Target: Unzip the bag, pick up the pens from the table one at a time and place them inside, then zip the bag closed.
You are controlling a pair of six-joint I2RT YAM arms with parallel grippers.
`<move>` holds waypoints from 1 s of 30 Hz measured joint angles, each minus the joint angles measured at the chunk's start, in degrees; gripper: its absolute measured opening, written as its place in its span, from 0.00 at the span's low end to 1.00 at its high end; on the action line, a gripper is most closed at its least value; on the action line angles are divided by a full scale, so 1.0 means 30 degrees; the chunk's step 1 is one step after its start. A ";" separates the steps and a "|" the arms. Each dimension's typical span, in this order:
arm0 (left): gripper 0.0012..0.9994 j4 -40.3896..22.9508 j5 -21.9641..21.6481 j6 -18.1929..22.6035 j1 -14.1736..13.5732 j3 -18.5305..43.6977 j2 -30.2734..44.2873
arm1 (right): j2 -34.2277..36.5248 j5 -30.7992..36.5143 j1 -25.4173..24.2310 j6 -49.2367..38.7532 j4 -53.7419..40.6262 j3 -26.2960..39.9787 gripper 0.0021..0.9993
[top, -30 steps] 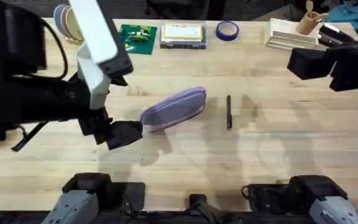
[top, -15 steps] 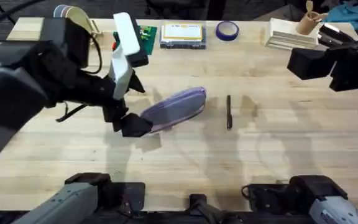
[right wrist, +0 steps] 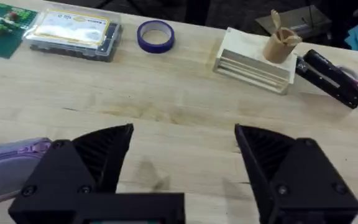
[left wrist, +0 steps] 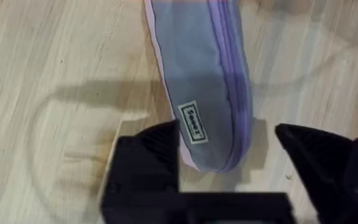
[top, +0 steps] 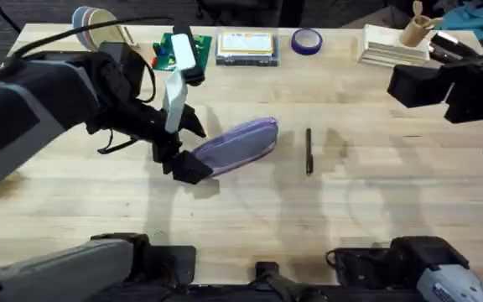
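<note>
The table point(top: 325, 218) is cut off at both sides overhead, and the left arm point(top: 49, 109), large and dark, hides much of it on the side of the bag away from the pen. The bag point(top: 235, 145) lies near the table's middle, slanted, zip shut as far as one can see; its near end is covered overhead by the left gripper point(top: 189, 164). In the left wrist view the bag point(left wrist: 205, 87) runs off the frame at its far end, so the zip pull cannot be found, and a small label shows near the end between the fingers. That gripper point(left wrist: 235, 162) stands wide, one finger on each side of the bag's end, not closed on it; whether a finger touches the fabric is hard to tell. The right gripper point(right wrist: 182, 155) hangs wide apart above bare wood, well away from the bag, whose end just shows at the frame's edge point(right wrist: 17, 152). The right arm point(top: 451, 84) is partly out of frame overhead. The pen point(top: 309, 151) lies just beside the bag, apart from it, on the side toward the right arm. Beyond the bag, at the table's far edge, sit a clear box point(top: 246, 46) and a tape roll point(top: 306, 39). Since a second ago the left arm has swung in and its gripper has come from short of the bag to straddle its end; bag, pen and right arm have stayed put.
</note>
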 joint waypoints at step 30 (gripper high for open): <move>0.04 0.0233 0.0116 0.0248 0.0000 0.0000 0.0000 | 0.5240 -1.1273 0.0007 0.0605 0.0401 0.0044 1.00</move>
